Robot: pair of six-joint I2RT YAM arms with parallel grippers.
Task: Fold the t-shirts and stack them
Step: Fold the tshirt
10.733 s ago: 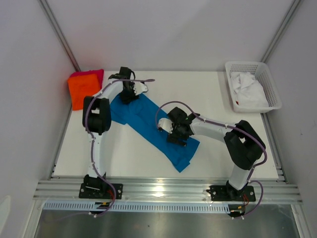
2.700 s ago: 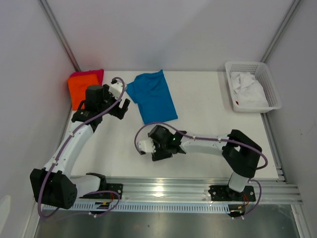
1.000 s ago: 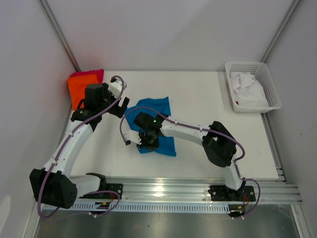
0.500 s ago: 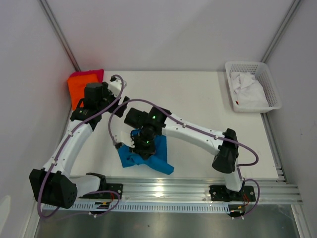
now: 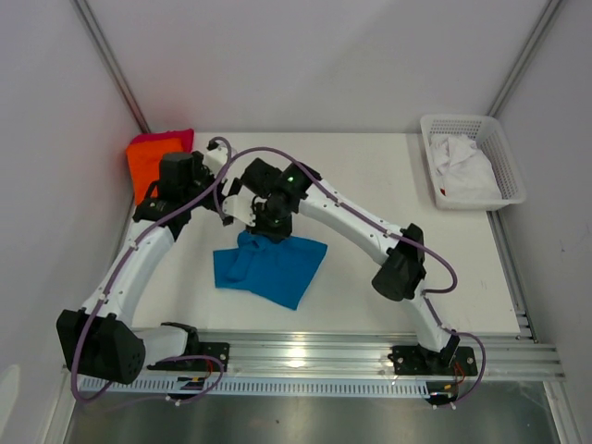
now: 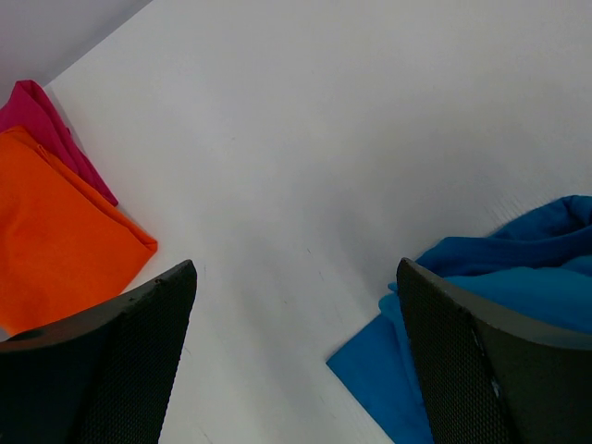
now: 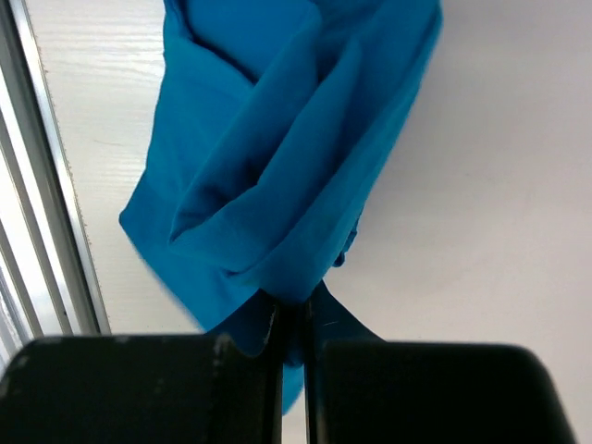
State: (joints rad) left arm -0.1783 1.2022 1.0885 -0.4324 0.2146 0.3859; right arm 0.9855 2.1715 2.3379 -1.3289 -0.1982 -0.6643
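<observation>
Quick status from me: the white table (image 5: 370, 185) takes up pretty much everything. The blue t-shirt (image 5: 273, 268) is the biggest thing on it, a rumpled, half-bunched heap a bit left of the table's middle and toward its near edge. One edge of it is pulled up off the table top. The white lattice basket (image 5: 460, 118) sits at the table's far right corner with some crumpled white cloth (image 5: 462, 166) in it. The orange t-shirt (image 5: 143, 171) is folded flat at the table's far left corner. The pinkish-red t-shirt (image 5: 166, 139) lies under it and peeks out along the side nearest the table's back edge. My right gripper (image 7: 290, 324) is clamped tight on a pinch of the blue shirt's edge. From the wrist view the cloth hangs in loose folds from my fingers down to the table, with the table's near metal rail (image 7: 37, 185) off to one side. My left gripper (image 6: 296, 268) is spread wide with nothing in it, hanging over bare table on the left side. From that wrist view the orange shirt is on one side and a corner of the blue one on the other, and I'm touching neither.
</observation>
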